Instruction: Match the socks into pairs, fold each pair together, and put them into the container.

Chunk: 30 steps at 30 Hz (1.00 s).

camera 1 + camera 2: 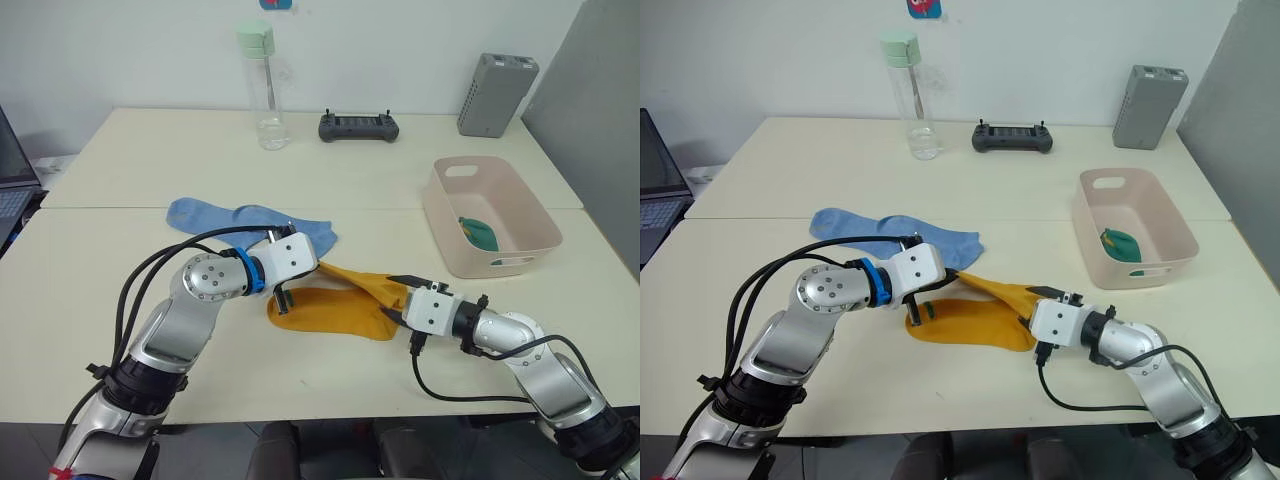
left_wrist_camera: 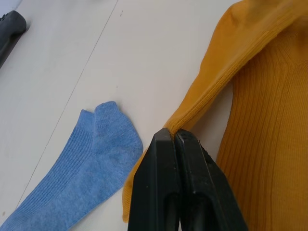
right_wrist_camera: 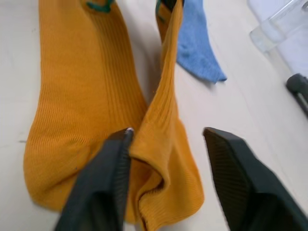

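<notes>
White desk before me, green pair already in the pink container by its right edge: near the desk's middle my left pincer pinches the upper yellow sock, my right pincer gapes around its other end, so next I clamp and lay it over its mate.

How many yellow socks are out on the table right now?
2. One yellow sock lies flat between the arms. The other yellow sock is stretched above it, one end pinched by the left pincer, the far end between the open fingers of the right pincer.
</notes>
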{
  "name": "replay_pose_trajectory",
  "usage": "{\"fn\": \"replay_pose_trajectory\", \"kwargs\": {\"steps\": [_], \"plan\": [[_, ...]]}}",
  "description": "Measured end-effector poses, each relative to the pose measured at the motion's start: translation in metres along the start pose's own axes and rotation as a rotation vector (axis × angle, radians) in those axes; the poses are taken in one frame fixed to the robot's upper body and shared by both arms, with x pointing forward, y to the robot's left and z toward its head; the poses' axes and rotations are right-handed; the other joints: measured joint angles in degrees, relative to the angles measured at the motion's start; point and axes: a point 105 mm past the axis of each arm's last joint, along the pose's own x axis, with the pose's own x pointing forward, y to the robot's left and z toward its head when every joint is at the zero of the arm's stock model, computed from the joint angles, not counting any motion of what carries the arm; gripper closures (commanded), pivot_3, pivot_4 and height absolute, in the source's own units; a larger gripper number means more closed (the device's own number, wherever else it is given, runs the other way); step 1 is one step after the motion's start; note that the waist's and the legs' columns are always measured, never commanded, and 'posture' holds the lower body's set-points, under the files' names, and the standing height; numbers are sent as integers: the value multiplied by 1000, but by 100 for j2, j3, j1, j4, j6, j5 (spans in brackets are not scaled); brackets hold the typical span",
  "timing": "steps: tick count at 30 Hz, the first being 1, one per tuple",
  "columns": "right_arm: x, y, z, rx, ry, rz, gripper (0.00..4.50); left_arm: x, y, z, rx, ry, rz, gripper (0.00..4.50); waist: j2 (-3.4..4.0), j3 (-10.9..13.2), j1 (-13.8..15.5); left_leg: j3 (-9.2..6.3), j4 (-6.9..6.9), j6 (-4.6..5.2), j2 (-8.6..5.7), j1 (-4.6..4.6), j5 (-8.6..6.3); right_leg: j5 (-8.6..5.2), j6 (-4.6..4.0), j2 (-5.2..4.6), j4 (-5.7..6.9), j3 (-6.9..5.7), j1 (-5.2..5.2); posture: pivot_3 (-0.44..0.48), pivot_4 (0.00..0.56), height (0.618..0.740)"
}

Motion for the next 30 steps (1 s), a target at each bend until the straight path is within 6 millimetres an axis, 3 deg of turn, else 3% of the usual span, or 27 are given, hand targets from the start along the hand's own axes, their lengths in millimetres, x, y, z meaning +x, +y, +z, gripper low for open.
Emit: {"fn": "replay_pose_trajectory", "kwargs": {"steps": [4,11,20,23,30], "plan": [[1,3,5,15,-39,17,4482,-1,0,-3,2,10,0,4500,0,0,1,0,0,0,0,0,0,0,-1,0,0,0,0,0,150,740],[1,4,0,18,-31,35,4482,-1,0,-7,0,12,-6,4500,0,0,3,1,0,0,0,0,0,0,-1,0,0,0,0,0,150,740],[4,-26,4,33,-79,19,4482,-13,8,-15,29,-44,-24,4500,0,0,-2,3,0,0,0,4,0,0,-1,0,2,2,2,0,150,740],[5,-34,4,27,-84,17,4500,-17,8,-18,17,-57,-54,3913,0,0,-1,5,-1,0,0,4,0,0,-2,-1,1,2,2,0,150,740],[5,-33,1,56,-101,38,4500,-21,5,-22,-4,-129,-84,1843,0,0,3,5,-3,0,0,3,0,-1,-5,-1,1,2,2,0,150,740]]}}
